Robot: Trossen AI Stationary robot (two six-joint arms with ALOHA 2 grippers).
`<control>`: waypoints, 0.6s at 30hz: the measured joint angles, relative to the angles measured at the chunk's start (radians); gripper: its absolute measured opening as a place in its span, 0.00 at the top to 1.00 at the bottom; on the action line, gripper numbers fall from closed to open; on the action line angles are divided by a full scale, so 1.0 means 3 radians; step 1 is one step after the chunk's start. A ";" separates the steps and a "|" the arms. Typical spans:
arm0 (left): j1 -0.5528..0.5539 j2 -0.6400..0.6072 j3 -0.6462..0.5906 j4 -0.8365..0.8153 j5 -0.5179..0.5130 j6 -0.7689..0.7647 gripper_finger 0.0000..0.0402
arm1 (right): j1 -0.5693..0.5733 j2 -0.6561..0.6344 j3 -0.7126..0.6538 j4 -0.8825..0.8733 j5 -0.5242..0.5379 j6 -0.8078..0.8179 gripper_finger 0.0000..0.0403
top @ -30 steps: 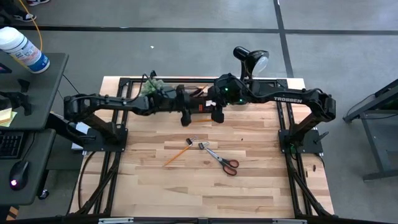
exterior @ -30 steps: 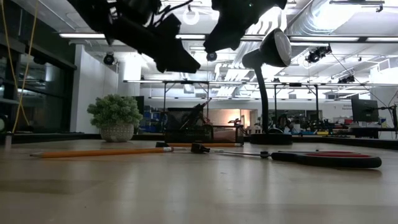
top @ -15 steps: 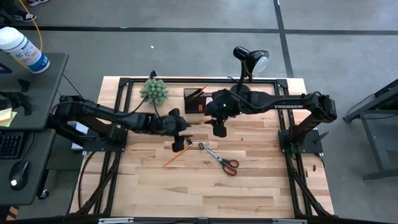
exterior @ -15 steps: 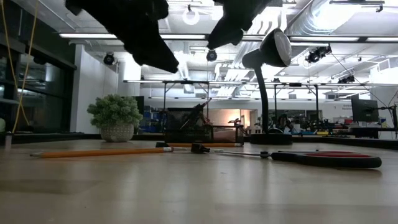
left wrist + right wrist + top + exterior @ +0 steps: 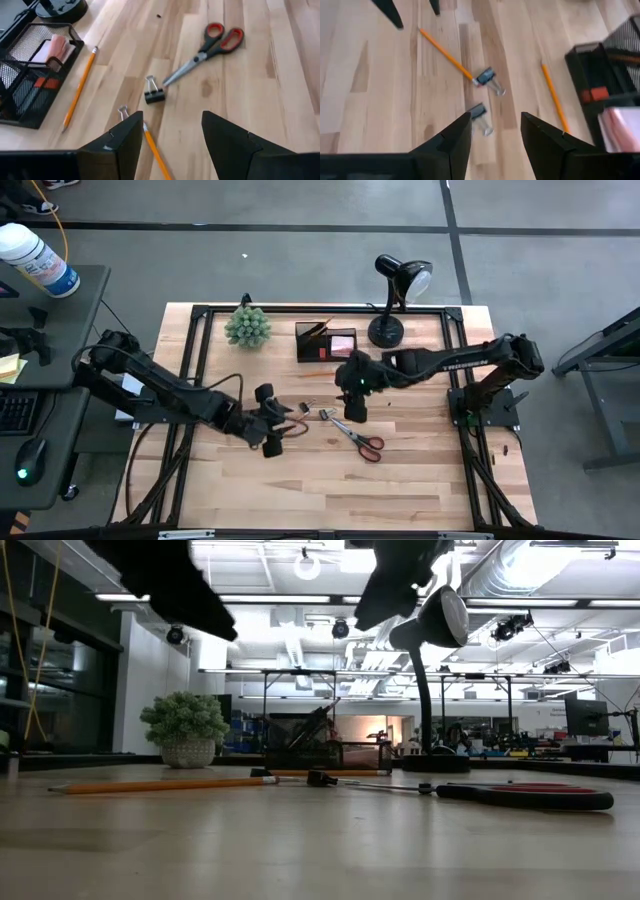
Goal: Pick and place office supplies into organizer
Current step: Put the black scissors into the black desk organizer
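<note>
**Reaching for the loose bits, nothing grabbed yet**

Both arms are out over the middle of the tabletop (image 5: 400,480) and both grippers are empty with jaws spread. The left gripper (image 5: 270,435) hangs over the near end of a pencil (image 5: 156,155), and its wrist view shows that pencil running right between the open fingers, with a binder clip (image 5: 154,93) just ahead. The right gripper (image 5: 354,405) hovers by the scissors (image 5: 358,436), and its wrist view looks down on two binder clips plus a pencil.

The organizer (image 5: 325,342) sits at the far edge between the plant (image 5: 247,326) and the lamp (image 5: 392,298). It already has a pink pad (image 5: 51,47) and something red in its tray, and a pencil poking out of the tall section. Still on the wood are one pencil in the middle, another pencil (image 5: 80,85) lying close to the organizer, the scissors and the clips.

So I'd call this the approach-to-pick step, maybe a bit under halfway overall. Next move for the left looks like moving back toward the near left, leaving the pencil on the table. It's thin and lies flat, so to pick it up the fingertips would need to get right to the wood or it'd roll away.
</note>
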 joint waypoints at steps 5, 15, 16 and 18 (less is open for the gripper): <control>-0.0257 0.0001 0.0000 -0.0175 -0.0086 -0.0078 0.54 | 0.0372 0.0000 0.0000 -0.0156 0.0520 0.0578 0.60; -0.0920 0.0001 0.0000 -0.0172 -0.0599 -0.0561 0.54 | 0.1073 0.0000 0.0000 -0.0673 0.0985 0.1985 0.61; -0.0982 0.0001 0.0000 -0.0173 -0.0673 -0.0597 0.54 | 0.1141 0.0000 0.0000 -0.0717 0.0984 0.2041 0.61; -0.1063 0.0001 0.0000 -0.0170 -0.0769 -0.0629 0.54 | 0.1272 0.0000 0.0000 -0.0822 0.0981 0.2128 0.61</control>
